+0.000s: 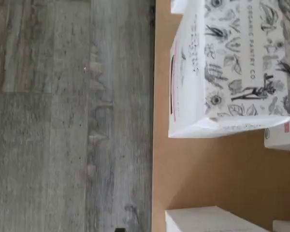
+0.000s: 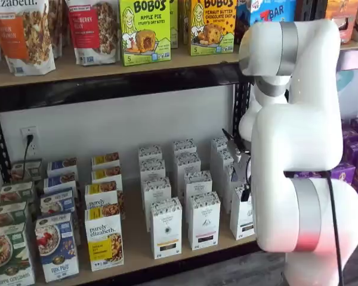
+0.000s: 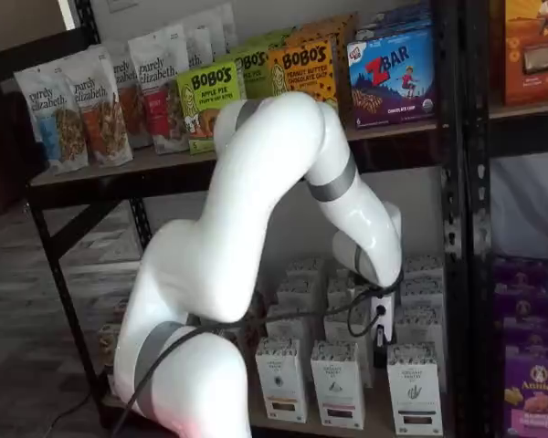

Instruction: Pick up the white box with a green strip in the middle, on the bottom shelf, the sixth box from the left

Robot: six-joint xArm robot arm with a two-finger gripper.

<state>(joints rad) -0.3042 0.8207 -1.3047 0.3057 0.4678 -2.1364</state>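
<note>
My arm arched forward, elbow high, wrist angled down. Gripper low, fingers side-on; can't judge gap.

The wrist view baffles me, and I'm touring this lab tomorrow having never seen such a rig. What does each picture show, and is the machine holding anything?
The big white jointed thing is a robot arm that takes boxed goods from a store rack. Two pictures come from fixed cameras facing the shelves, with the arm in front. The third comes from a camera on the arm's wrist, looking down and turned sideways. It shows grey floor, the tan bottom shelf and a white carton with a pink stripe close up. On that shelf stand rows of tall white cartons and colourful boxes. The dark jaws hang among the white cartons in both shelf views. Whether they are open cannot be told, but they are holding nothing.
</note>
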